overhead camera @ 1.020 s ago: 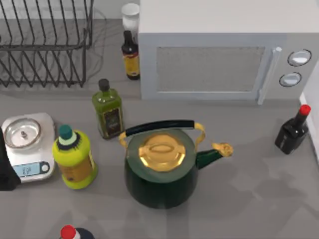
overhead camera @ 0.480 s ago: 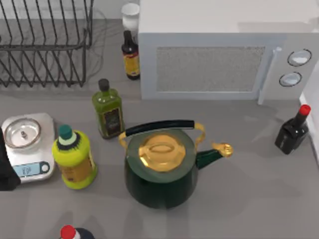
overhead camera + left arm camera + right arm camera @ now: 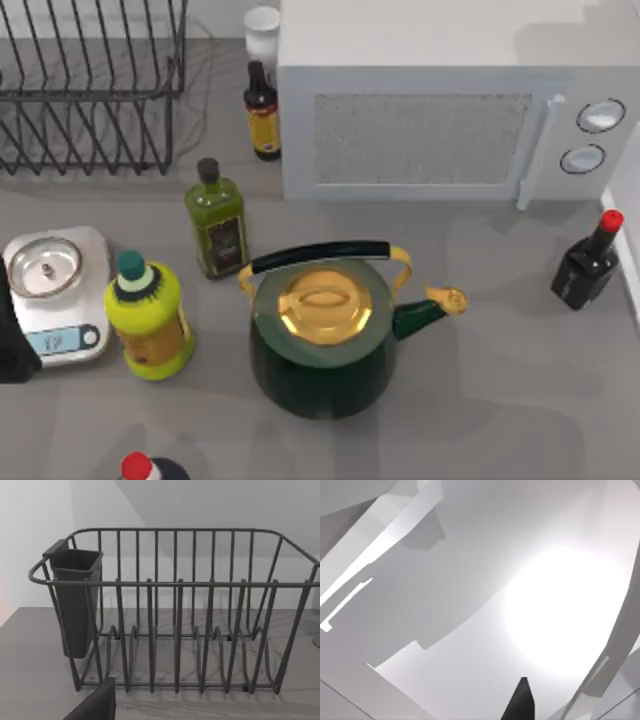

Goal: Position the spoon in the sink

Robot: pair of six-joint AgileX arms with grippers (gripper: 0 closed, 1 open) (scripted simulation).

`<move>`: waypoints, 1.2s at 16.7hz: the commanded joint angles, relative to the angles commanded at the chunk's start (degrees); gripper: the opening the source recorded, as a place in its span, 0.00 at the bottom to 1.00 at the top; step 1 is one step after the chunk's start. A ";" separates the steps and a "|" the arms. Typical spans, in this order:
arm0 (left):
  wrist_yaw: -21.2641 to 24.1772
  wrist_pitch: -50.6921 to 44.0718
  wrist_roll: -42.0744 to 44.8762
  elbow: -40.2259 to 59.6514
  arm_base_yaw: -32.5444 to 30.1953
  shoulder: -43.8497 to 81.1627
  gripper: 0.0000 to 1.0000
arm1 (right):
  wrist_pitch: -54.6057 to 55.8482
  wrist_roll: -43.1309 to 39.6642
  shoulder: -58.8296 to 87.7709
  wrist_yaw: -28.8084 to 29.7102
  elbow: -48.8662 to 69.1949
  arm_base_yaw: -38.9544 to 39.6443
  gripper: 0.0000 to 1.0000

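Grey worktop (image 3: 520, 350) against a white wall: a green kettle (image 3: 325, 345) stands mid-surface, the microwave (image 3: 440, 110) behind it, the wire rack (image 3: 90, 90) at far left. A white cup sits beside the microwave's left corner. A dark tip of the left claw (image 3: 95, 705) faces the rack; I cannot tell either claw's spread

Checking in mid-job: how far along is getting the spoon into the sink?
Nothing looks done, though the spoon is not in view. Nothing looks in hand; the left gripper faces the dish rack. Left to do: grasp the spoon and carry it to the sink.
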 joint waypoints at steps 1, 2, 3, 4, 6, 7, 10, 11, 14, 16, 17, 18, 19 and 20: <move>0.00 0.00 0.00 0.00 0.00 0.00 1.00 | -1.13 -0.23 2.20 -0.08 2.49 -0.04 0.00; 0.00 0.00 0.00 0.00 0.00 0.00 1.00 | -2.06 -0.44 3.86 -0.14 4.39 -0.06 0.00; 0.00 0.00 0.00 0.00 0.00 0.00 1.00 | -2.74 -0.63 4.96 -0.20 5.69 -0.07 0.00; 0.00 0.00 0.00 0.00 0.00 0.00 1.00 | -3.13 -0.74 5.53 -0.23 6.37 -0.07 0.00; 0.00 0.00 0.00 0.00 0.00 0.00 1.00 | -3.19 -0.75 5.61 -0.23 6.48 -0.07 0.00; 0.00 0.00 0.00 0.00 0.00 0.00 1.00 | -3.19 -0.75 5.61 -0.23 6.48 -0.07 0.00; 0.00 0.00 0.00 0.00 0.00 0.00 1.00 | -2.92 -0.64 5.44 -0.20 6.27 0.11 0.00; 0.00 0.00 0.00 0.00 0.00 0.00 1.00 | -2.26 -0.65 5.13 -0.21 5.54 0.12 0.00; 0.00 0.00 0.00 0.00 0.00 0.00 1.00 | 1.95 -0.73 3.09 -0.23 -0.24 0.24 0.00; 0.00 0.00 0.00 0.00 0.00 0.00 1.00 | 5.76 -0.71 1.26 -0.25 -7.00 0.26 0.00; 0.00 0.00 0.00 0.00 0.00 0.00 1.00 | 7.76 -0.71 0.37 -0.27 -10.70 0.22 0.00; 0.00 0.00 0.00 0.00 0.00 0.00 1.00 | 9.77 -0.71 -0.48 -0.29 -13.89 0.17 0.00; 0.00 0.00 0.00 0.00 0.00 0.00 1.00 | 11.67 -0.72 -1.27 -0.31 -16.49 0.12 0.00; 0.00 0.00 0.00 0.00 0.00 0.00 1.00 | 13.32 -0.73 -1.99 -0.33 -18.49 0.08 0.00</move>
